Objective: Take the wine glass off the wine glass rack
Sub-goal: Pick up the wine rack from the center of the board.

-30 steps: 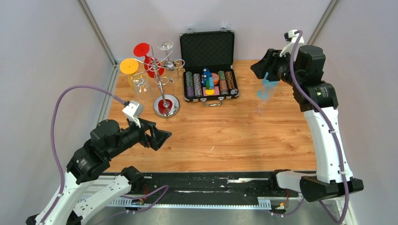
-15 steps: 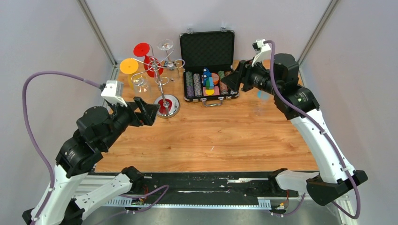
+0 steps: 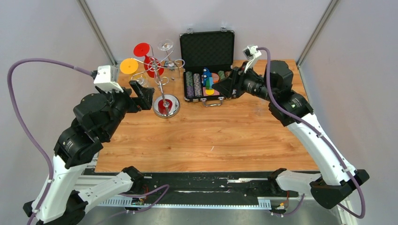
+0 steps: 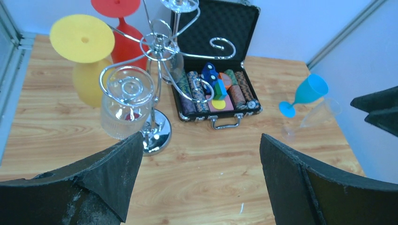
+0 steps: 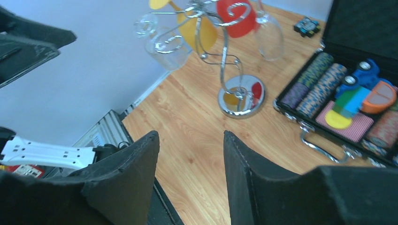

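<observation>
The chrome wine glass rack (image 3: 160, 84) stands at the back left on its round mirrored base (image 4: 157, 136). From its wire arms hang a ribbed clear wine glass (image 4: 126, 105), a yellow one (image 4: 87, 51), a red one (image 4: 124, 33) and another clear one (image 5: 270, 33). My left gripper (image 3: 143, 93) is open and empty, just left of the rack and close to the ribbed glass. In the left wrist view its fingers (image 4: 112, 173) frame bare wood. My right gripper (image 3: 226, 88) hangs open and empty over the chip case, pointing toward the rack (image 5: 225, 51).
An open black chip case (image 3: 209, 70) with stacks of chips sits right of the rack. A blue wine glass (image 4: 307, 91) stands and a clear one (image 4: 319, 112) lies on the table at the right. Grey walls close the left, back and right.
My left arm has lifted and swung back toward the rack. My right arm has moved left from the blue glass to above the chip case, its jaws narrowing slightly.
</observation>
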You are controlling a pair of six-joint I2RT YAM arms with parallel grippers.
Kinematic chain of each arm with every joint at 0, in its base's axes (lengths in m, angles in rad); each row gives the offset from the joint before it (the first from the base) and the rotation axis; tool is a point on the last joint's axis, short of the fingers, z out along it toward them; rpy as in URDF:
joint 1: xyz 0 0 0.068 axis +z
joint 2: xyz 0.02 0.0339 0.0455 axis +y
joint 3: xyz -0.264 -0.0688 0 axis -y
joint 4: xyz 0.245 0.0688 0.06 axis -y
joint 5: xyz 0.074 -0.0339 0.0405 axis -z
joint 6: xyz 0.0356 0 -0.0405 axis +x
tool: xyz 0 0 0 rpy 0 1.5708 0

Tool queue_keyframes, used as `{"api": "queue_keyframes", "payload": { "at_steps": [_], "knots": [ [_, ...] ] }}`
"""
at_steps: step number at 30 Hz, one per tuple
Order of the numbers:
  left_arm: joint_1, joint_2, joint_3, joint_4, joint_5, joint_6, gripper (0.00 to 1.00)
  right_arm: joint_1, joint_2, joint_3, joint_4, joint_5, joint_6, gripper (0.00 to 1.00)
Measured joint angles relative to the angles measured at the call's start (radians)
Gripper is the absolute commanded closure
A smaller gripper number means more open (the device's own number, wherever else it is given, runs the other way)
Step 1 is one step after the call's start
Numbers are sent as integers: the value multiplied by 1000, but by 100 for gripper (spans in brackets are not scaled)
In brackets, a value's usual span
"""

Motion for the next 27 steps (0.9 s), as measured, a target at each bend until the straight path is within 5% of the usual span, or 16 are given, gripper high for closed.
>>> {"api": "queue_keyframes", "payload": {
  "at_steps": [14, 27],
  "knots": [
    [28, 84, 125, -1, -86, 98, 1, 159, 204, 90, 191, -20, -35, 48],
    [382, 145, 111, 5, 91, 119, 3, 235, 455, 247, 369, 5, -210, 48]
  ]
}}
